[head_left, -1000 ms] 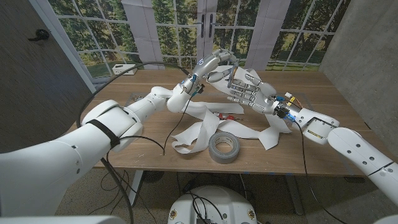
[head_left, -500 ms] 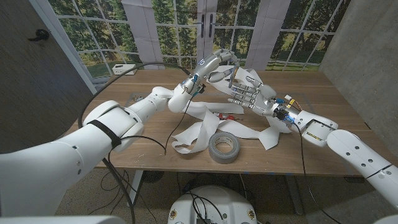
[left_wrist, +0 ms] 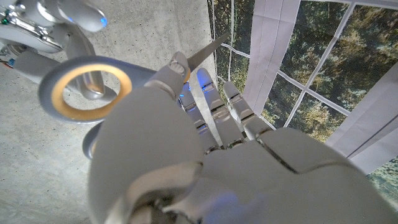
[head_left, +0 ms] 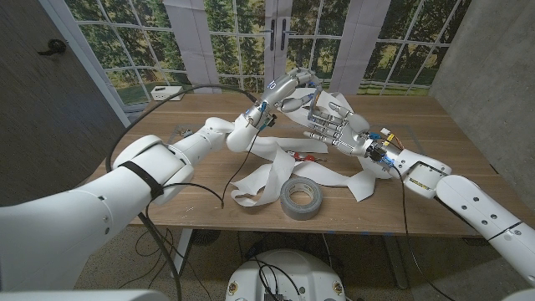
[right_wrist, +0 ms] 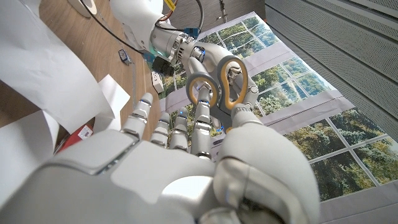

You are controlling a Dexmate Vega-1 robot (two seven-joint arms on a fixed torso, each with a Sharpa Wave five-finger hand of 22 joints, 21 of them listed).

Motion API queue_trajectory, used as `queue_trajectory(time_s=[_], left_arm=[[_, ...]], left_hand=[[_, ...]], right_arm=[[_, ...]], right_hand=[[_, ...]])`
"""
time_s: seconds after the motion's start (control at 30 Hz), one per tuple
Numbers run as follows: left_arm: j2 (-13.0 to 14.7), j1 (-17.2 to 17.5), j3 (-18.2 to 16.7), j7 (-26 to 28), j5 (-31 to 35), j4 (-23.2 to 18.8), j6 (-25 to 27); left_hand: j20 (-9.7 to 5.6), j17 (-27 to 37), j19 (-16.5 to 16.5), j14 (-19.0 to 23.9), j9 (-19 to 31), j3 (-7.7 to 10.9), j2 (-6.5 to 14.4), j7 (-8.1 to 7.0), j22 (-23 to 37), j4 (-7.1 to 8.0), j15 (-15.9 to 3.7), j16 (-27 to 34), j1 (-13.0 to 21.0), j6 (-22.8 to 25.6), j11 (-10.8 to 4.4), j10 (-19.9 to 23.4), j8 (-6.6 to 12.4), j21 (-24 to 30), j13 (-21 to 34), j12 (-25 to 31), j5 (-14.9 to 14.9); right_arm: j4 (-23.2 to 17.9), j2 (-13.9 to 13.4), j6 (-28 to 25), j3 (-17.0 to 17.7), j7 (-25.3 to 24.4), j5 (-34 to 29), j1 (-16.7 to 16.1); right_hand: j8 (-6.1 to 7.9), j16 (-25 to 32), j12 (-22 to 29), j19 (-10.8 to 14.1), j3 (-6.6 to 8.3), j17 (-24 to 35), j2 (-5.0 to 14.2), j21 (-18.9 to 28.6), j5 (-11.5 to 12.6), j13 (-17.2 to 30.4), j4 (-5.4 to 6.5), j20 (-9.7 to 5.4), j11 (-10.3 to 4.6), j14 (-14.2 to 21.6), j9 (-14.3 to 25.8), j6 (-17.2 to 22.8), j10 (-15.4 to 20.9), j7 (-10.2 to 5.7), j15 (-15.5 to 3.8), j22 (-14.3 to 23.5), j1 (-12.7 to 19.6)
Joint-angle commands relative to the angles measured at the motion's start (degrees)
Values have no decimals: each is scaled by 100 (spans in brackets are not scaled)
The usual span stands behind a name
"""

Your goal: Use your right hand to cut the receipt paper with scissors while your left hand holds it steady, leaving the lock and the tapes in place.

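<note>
Paper comes first: the white receipt paper [head_left: 276, 171] sprawls in long curled strips across the middle of the wooden table [head_left: 435, 125], running roughly left to right, partly hidden under my arms. A grey tape roll [head_left: 301, 198] lies flat near the front edge, just in front of the paper. Above the far side, my left hand [head_left: 288, 84] grips the scissors [right_wrist: 217, 87], grey with orange-lined loops, blade angled up in the left wrist view. My right hand [head_left: 330, 125] reaches its fingers at the loops; I cannot tell whether it grips them.
</note>
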Motion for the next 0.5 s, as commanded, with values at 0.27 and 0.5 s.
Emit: queue_trajectory(time_s=[0.27, 0.5], left_arm=[[-44, 44, -77, 0, 75, -38, 42], [-46, 31, -55, 0, 112, -39, 24]], left_hand=[[-469, 31, 45, 27, 2, 137, 73, -2, 16, 144, -796, 20, 22, 27, 122, 297, 37, -32, 347, 385, 25], [-469, 32, 52, 32, -3, 136, 72, -7, 17, 143, -792, 21, 24, 27, 123, 308, 46, -49, 348, 376, 27]], right_arm=[[91, 24, -137, -167, 93, 19, 160], [115, 22, -111, -184, 160, -23, 196]], right_hand=[[25, 41, -8, -30, 121, 13, 34, 42, 42, 18, -25, -10, -35, -14, 13, 26, 15, -50, -47, 4, 73], [23, 44, -10, -34, 154, 13, 17, 42, 41, 18, -30, -10, -35, -18, 12, 20, 1, -48, -46, 3, 82]])
